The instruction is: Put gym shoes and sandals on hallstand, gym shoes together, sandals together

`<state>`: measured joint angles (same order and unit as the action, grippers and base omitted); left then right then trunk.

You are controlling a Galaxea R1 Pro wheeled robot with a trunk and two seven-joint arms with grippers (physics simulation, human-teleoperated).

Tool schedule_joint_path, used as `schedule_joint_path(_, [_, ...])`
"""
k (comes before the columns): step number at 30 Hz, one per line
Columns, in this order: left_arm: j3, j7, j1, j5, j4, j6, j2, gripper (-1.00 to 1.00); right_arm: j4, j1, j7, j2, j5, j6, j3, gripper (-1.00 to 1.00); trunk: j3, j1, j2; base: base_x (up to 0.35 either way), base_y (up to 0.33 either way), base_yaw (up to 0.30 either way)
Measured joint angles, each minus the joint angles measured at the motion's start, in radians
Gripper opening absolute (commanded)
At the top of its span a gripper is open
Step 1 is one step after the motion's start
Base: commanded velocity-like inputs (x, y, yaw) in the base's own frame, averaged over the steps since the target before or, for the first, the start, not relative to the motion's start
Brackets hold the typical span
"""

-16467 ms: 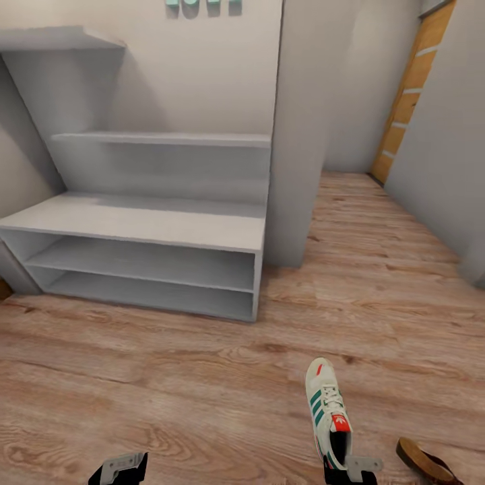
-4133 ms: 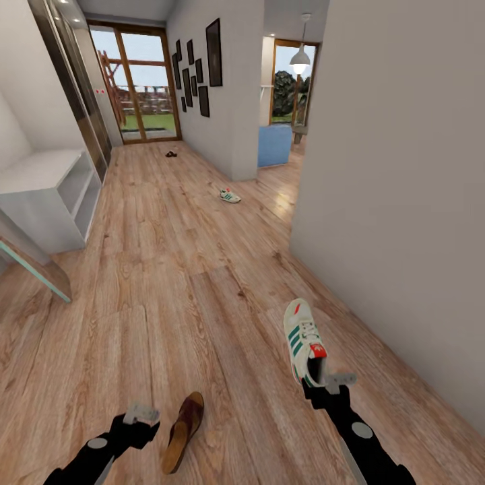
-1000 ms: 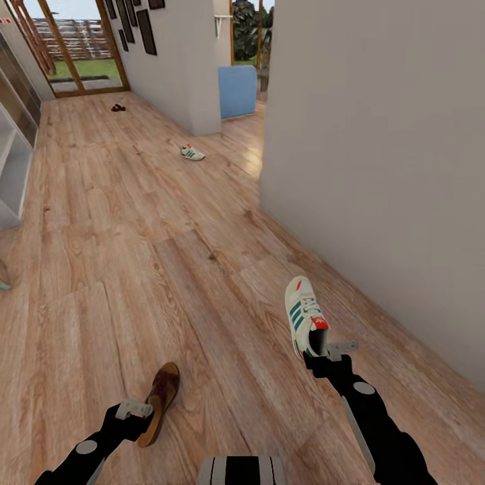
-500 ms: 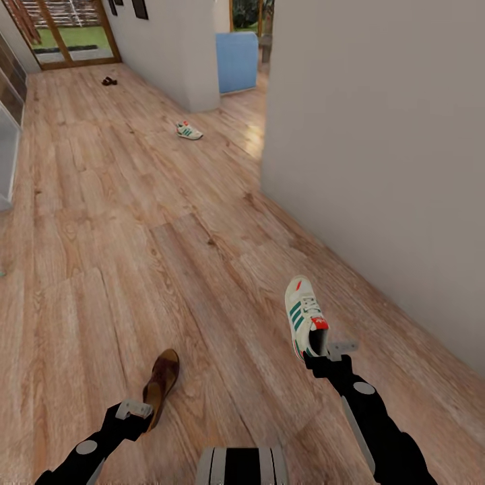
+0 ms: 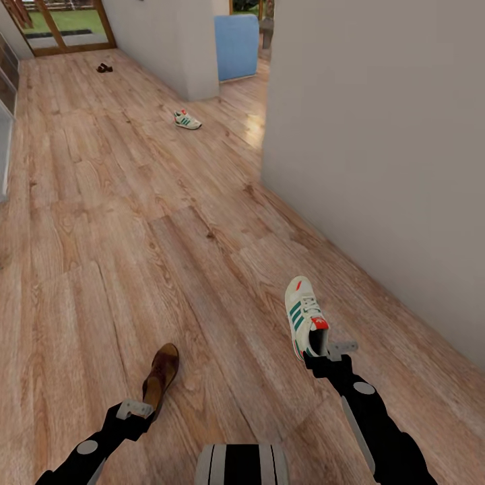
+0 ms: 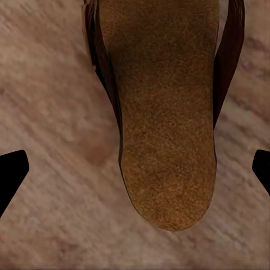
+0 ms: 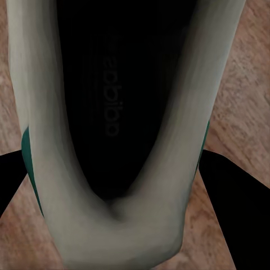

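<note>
Two shoes sit right at your claws, and both are easy to lose. Your right claw (image 5: 328, 351) is clenched on the heel of the near gym shoe (image 5: 305, 315), the dark fingers pressed to both sides of the heel in the right wrist view; the toe juts out unsupported, so a fast swing could lever it loose. Its long axis runs from heel at 6 o'clock to toe at about 11 o'clock in the head view. Your left claw (image 5: 137, 409) stands released, fingers spread wide of the near sandal (image 5: 160, 377), which lies flat on the corridor floor (image 5: 101, 236); closing on that thin sole from here could skid it away rather than lift it. The sandal's length runs toward 1 o'clock, its near end at the claw. The second gym shoe (image 5: 186, 120) lies far off at 11 o'clock, toe toward 4 o'clock, and the second sandal (image 5: 104, 67) farther still, too small to read its heading.
</note>
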<state>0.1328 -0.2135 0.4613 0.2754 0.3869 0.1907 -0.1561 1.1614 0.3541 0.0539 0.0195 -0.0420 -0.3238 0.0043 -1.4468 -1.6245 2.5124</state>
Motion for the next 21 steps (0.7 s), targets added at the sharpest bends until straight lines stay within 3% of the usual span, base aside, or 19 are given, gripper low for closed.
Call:
schedule_joint_path(4, [-0.001, 0.0, 0.0, 0.0, 0.0, 0.0, 0.0, 1.0, 0.0, 0.0, 0.0, 0.0, 0.0, 0.0, 0.0, -1.0, 0.0, 0.0, 0.0, 0.0, 0.0, 0.0])
schedule_joint_path(21, [-0.003, 0.001, -0.001, 0.0, 0.0, 0.002, 0.0, 1.0, 0.001, 0.0, 0.0, 0.0, 0.0, 0.0, 0.0, -1.0, -0.055, -0.005, 0.003, 0.0, 0.0, 0.0])
